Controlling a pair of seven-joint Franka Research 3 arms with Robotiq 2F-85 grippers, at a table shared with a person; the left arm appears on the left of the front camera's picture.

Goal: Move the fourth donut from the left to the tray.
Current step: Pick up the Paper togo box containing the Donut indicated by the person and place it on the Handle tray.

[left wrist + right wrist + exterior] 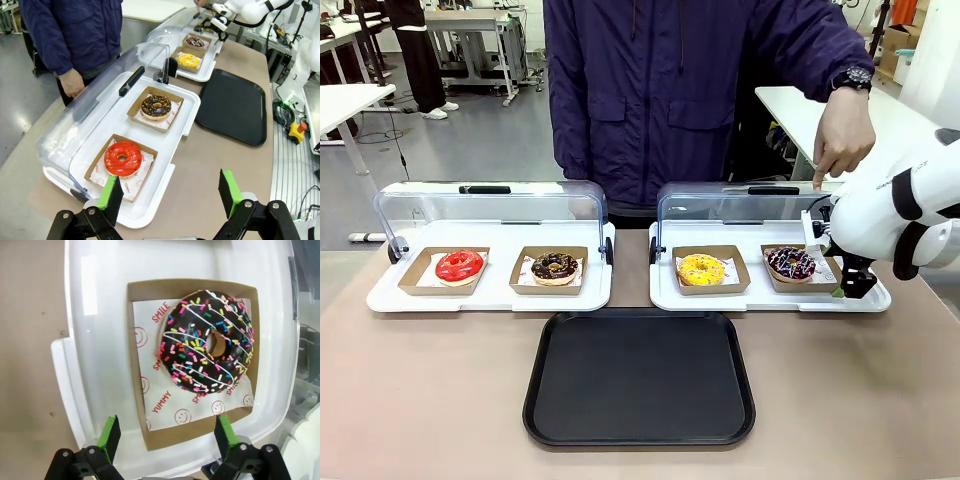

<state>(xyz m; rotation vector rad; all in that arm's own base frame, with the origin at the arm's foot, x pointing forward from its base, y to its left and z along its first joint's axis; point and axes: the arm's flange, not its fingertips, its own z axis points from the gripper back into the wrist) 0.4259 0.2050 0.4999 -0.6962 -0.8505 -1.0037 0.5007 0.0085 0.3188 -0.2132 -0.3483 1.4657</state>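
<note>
Hovering over the fourth donut [190, 355] — glossy sprinkled ring in a square cardboard holder [150, 290] — the right claw [166, 430] gapes wide, empty. The left claw [170, 187] is equally open and empty.

Matt black plastic tray [640, 378]; glossy chocolate glaze on fourth donut [206, 340]; brown cardboard holder [150, 292]; clear plastic lids [488, 207].

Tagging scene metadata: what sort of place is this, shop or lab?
Probably a robotics lab dressed as a bakery counter: donuts sit on lidded display trays, yet work tables stand behind the person, and an emergency-stop button sits beside the table.
</note>
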